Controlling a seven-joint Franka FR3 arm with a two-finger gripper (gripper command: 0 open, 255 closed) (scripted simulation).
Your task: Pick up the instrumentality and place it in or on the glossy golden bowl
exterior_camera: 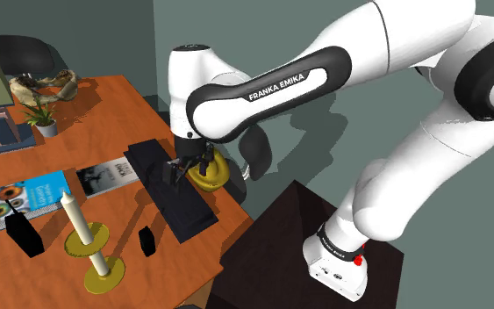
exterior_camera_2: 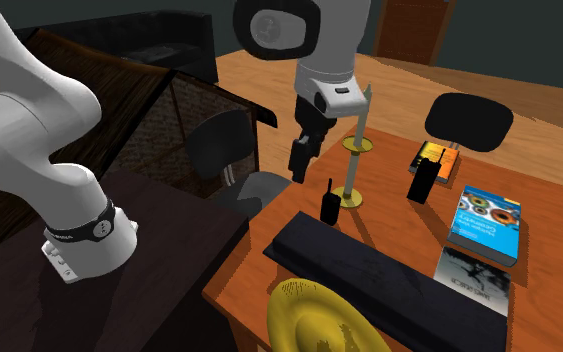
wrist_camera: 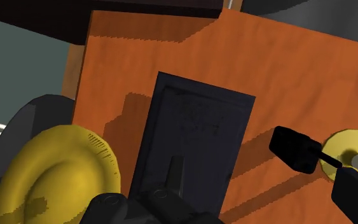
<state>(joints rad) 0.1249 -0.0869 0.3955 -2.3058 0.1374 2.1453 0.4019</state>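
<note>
The tool [exterior_camera: 192,171] hangs above the orange wooden surface [exterior_camera: 104,123], pointing down at a long black slab [exterior_camera: 173,191] that lies across the surface near its edge. Its two fingers stand apart with nothing between them, and they touch nothing.

The small black handset [exterior_camera: 146,240] with a thin aerial stands upright on the surface, apart from the tool. In the shoulder view it sits between the near end of the slab and a yellow candlestick [exterior_camera: 89,239]. In the second exterior view the handset [exterior_camera_2: 329,207] stands just past the far end of the slab [exterior_camera_2: 379,272], close to the base of the candlestick [exterior_camera_2: 349,196]. In the wrist view it [wrist_camera: 293,149] shows next to a round yellow candlestick base [wrist_camera: 349,143].

The glossy yellow bowl [exterior_camera_2: 319,320] rests at the surface's edge, just beside the other end of the slab, well apart from the handset. In the shoulder view the bowl [exterior_camera: 211,179] shows partly behind the tool.

A larger black handset [exterior_camera: 23,234] stands upright near the candlestick. A blue book [exterior_camera: 17,200] and a grey magazine [exterior_camera: 106,176] lie flat beside each other. A potted plant [exterior_camera: 43,118] stands farther back. The arm's dark stand [exterior_camera: 297,219] sits off the surface's corner, with a grey chair [exterior_camera_2: 224,150] beside it.
</note>
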